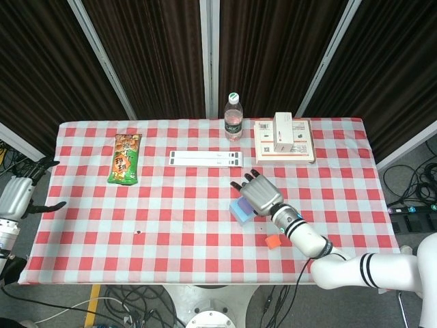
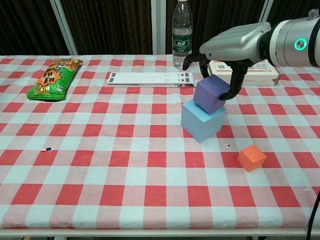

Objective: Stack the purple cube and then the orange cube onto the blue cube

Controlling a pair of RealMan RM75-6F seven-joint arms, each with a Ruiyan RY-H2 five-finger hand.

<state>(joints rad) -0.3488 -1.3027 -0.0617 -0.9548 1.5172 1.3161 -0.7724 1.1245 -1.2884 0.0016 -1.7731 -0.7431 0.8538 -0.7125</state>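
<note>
The purple cube (image 2: 210, 93) sits tilted on top of the blue cube (image 2: 202, 120) near the table's middle right. My right hand (image 2: 226, 52) arches over it, the thumb on its right face and the fingers behind it, gripping it. In the head view the right hand (image 1: 258, 193) covers the purple cube, and much of the blue cube (image 1: 240, 211) shows. The orange cube (image 2: 251, 157) lies on the cloth to the front right of the blue cube, also seen as the orange cube (image 1: 273, 240). My left hand (image 1: 20, 196) hangs open off the table's left edge.
A water bottle (image 2: 182, 34) stands at the back behind the cubes. A flat carton with a small box (image 1: 283, 141) lies at the back right. A white strip (image 2: 151, 78) and a green snack bag (image 2: 54, 78) lie to the left on the checked cloth.
</note>
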